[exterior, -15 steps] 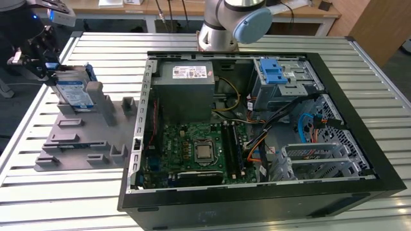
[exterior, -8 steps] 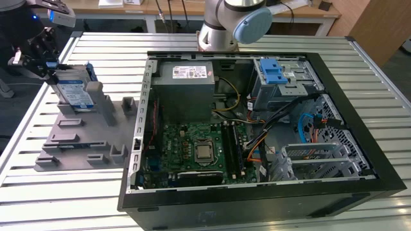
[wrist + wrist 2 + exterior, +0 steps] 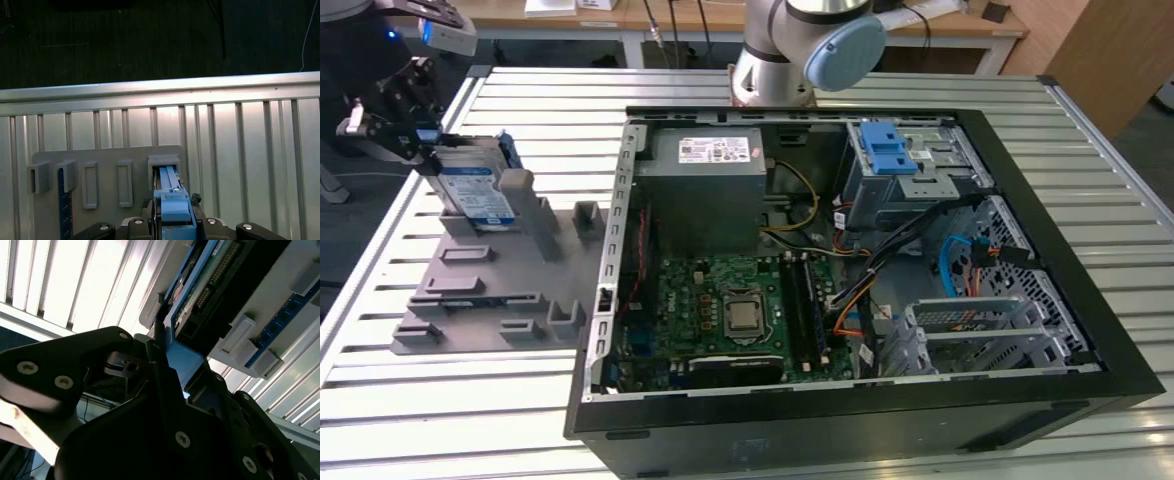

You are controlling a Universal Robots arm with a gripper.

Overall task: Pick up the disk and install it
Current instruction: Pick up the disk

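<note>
Between the fingers: we find the upper end of the flat rectangular silver disk (image 3: 471,195) with a white-and-blue label, framed by its blue plastic carrier.
Fingers: the black gripper (image 3: 427,150) has them drawn narrow, one on each side of that blue carrier, clamping it.
First wrist view: the gripper (image 3: 174,202) straddles the blue edge of the disk (image 3: 174,215).
Second wrist view: the gripper (image 3: 167,347) meets the disk (image 3: 182,360) at the same blue frame.
Disk count: we count one.
Disk pose: it stands on edge, its long axis running from the fingers down into the plate, close to upright; its labelled broad face is turned toward the exterior camera.
Below the fingers: one flat grey plastic fixture plate (image 3: 467,290) holds the disk's lower end in a pocket.
Pockets: on the plate (image 3: 105,160) we count five raised ones in the first wrist view; the disk sits in the one nearest the fingers.
Off to one side of the fingers: one dark blue plastic strip (image 3: 62,210) stands on the plate, apart from the disk.
Well apart from the fingers: one open black computer case (image 3: 854,430), containing one grey metal box with a white sticker (image 3: 707,195), one green motherboard (image 3: 720,300) and one blue plastic latch (image 3: 897,150).
Under the plate and case: one ribbed silver metal table (image 3: 454,420).
Beyond the case: one grey robot arm base (image 3: 774,70).
</note>
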